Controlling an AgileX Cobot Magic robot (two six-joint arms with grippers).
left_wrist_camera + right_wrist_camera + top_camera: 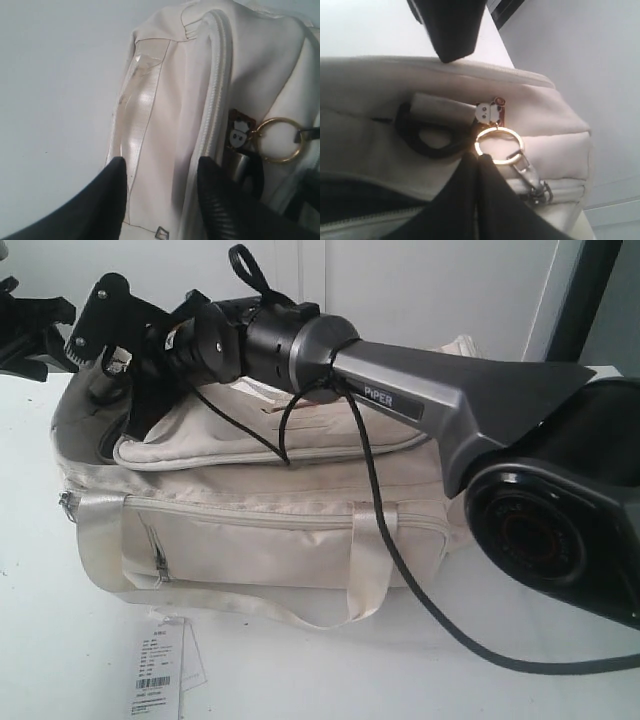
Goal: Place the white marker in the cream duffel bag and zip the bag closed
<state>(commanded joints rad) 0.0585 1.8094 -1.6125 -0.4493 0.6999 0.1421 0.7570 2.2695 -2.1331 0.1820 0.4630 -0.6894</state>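
The cream duffel bag [280, 540] lies on the white table with its top flap [250, 445] loose and the main opening dark underneath. My right arm [400, 400] reaches across to the bag's left end. There my right gripper [479, 157] is shut, its tips just short of the gold ring [500, 142] that carries a panda charm [487, 112] and a silver clasp [530, 177]. My left gripper [160, 172] is open and straddles the bag's end panel beside the zipper [215, 100]; the gold ring [279, 140] hangs close by. The white marker is out of view.
A white barcode tag [160, 670] hangs off the bag's front toward the table edge. The arm's black cable [400, 570] drapes over the bag and across the table. A black cord loop [420, 140] sits next to the ring.
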